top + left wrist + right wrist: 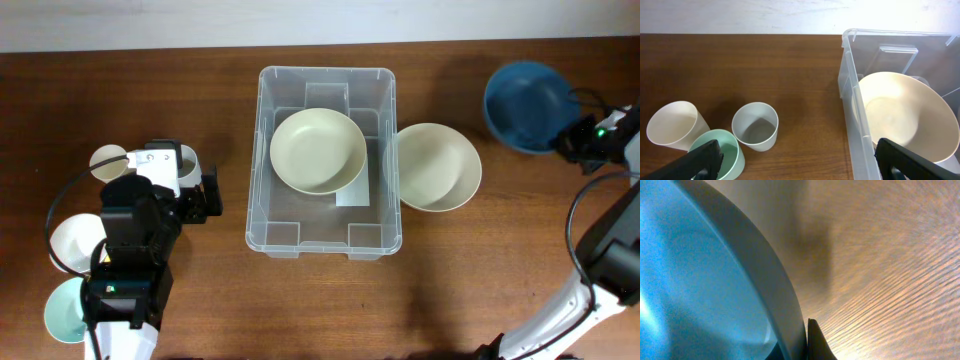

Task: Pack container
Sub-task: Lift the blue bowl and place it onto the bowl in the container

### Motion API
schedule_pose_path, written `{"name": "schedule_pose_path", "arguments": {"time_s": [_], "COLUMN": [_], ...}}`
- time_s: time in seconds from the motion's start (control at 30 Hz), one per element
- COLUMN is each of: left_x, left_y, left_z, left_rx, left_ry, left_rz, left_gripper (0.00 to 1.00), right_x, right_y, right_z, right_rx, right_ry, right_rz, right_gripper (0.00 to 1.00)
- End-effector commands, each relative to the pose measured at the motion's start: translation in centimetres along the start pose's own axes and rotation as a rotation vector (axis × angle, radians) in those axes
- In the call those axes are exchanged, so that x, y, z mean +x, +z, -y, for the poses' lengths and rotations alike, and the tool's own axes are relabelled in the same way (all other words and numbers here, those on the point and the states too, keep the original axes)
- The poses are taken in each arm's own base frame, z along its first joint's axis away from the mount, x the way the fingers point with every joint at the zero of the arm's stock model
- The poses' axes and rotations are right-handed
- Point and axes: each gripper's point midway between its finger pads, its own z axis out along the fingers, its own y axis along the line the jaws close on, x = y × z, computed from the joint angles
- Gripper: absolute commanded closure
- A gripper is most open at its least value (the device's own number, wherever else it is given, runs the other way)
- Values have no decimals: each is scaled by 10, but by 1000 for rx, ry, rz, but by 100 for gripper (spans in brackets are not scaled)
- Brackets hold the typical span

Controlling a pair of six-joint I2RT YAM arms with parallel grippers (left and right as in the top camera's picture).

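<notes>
The clear container [300, 228] sits mid-table [200, 60] with a cream bowl [318, 150] inside, and a second cream bowl [438, 167] lies just beside its right wall. Far right, the right gripper [575, 135] pinches a blue bowl [522, 105] by the rim. The left gripper [799, 152] hangs wide open near several cups [755, 125].

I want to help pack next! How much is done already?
Done: one cream bowl sits in the container. In hand: the right tool grips the blue bowl by its rim, off to the side. Left: the second cream bowl beside the container, and the cups near the open, empty left tool.
</notes>
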Motion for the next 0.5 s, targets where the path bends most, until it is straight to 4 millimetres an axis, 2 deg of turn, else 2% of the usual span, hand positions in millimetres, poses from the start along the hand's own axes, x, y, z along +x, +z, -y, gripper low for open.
{"name": "schedule_pose_path", "arguments": {"time_s": [0.0,0.1,0.13,0.23,0.27,0.3,0.33,0.47], "left_x": [-11,-12,-12,-11,-11,-11,-11,-11], "left_y": [-3,-3,-3,-3,-3,-3,-3,-3], "left_z": [-2,-2,-2,-2,-2,-2,-2,-2], "left_rx": [-7,-7,-7,-7,-7,-8,-7,-7], "left_ry": [-15,-15,-15,-15,-15,-15,-15,-15], "left_rz": [30,31,31,30,30,30,29,29], "left_gripper": [0,0,0,0,0,0,0,0], "right_x": [0,26,43,84,99,124,158,206], "right_y": [-68,-98,-110,-121,-121,-117,-107,-84], "right_z": [-77,-121,-144,-184,-195,-211,-230,-250], "right_rx": [-152,-180,-183,-192,-191,-195,-210,-140], "right_ry": [-163,-307,-382,-520,-560,-619,-699,-828], "right_rz": [99,131,146,145,134,104,55,31], "right_gripper": [96,96,96,96,96,96,96,96]}}
